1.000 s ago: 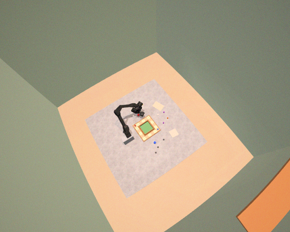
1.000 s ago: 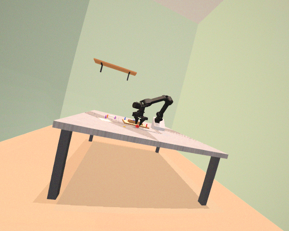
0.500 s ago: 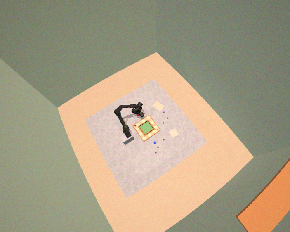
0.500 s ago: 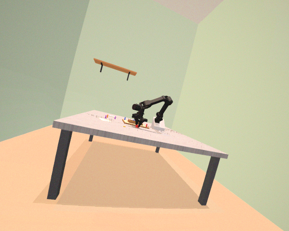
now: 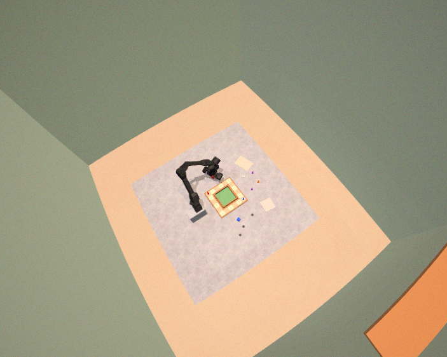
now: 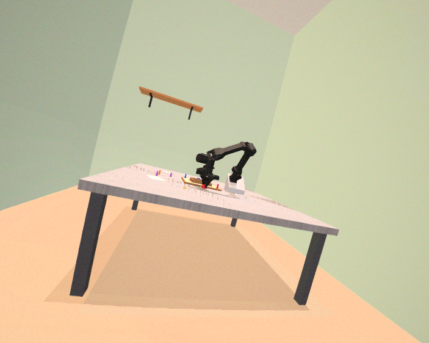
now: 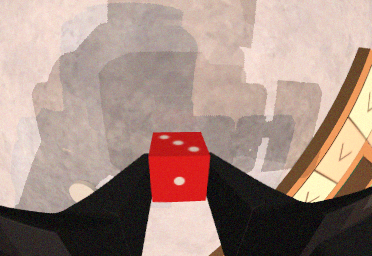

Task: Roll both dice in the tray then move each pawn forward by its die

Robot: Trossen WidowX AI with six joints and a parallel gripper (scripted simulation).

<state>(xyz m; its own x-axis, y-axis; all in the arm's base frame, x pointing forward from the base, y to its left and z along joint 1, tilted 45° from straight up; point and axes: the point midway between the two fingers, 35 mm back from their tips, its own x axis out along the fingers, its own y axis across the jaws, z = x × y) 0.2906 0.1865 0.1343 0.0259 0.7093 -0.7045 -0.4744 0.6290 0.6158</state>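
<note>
My gripper (image 7: 177,161) is shut on the red die (image 7: 179,176) (image 6: 203,186) (image 5: 212,176), beside the board; whether the die still touches the table I cannot tell. One spot shows on the die's near face and three on its top. The blue die (image 5: 238,219) lies on the table on the other side of the board. The green-floored tray (image 5: 226,197) is in the middle of the board (image 5: 215,213). The red pawn (image 5: 208,193) (image 6: 217,186) stands at one corner of the board. The blue pawn (image 5: 243,199) (image 6: 185,176) stands near the opposite corner.
Two pale cards (image 5: 243,162) (image 5: 267,204) lie on the table. Purple pawns (image 5: 252,172) (image 5: 252,188) and an orange pawn (image 5: 258,181) stand beyond the board. Dark discs (image 5: 243,226) lie near the blue die. A cream disc (image 7: 82,192) lies close to my left finger. A yellow disc (image 6: 184,187) lies nearby.
</note>
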